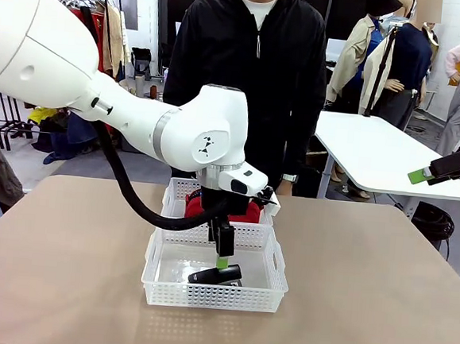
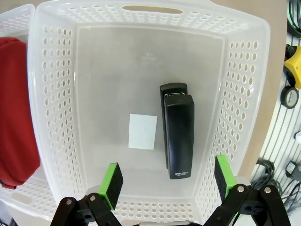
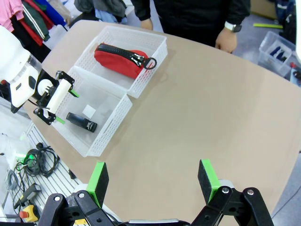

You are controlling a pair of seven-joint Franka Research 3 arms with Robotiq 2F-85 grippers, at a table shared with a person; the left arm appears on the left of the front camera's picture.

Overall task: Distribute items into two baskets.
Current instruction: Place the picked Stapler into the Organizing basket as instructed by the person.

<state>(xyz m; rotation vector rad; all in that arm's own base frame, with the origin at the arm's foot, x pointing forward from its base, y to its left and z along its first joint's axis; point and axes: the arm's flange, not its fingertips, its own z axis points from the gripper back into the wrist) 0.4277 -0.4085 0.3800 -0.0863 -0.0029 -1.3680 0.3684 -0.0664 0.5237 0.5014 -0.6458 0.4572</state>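
Looks essentially done, judging by how things lie. Black stapler point(image 2: 177, 135) flat on the floor of the near basket point(image 1: 276, 291), beside the small white label point(image 2: 143, 131) — red pouch point(image 3: 120, 59) filling the far basket point(image 3: 157, 40), zipper up. One item per basket, the two baskets touching end to end at mid-worktop point(image 1: 364, 294).

Left claw point(image 2: 164, 183) hanging just above the stapler inside the near basket, jaws spread wide, green pads either side and touching nothing — released, by the look of it. Right claw point(image 3: 153, 181) high over the right side of the worktop, equally wide and empty.

Nothing loose on the worktop. Probably left: lifting the left arm clear.
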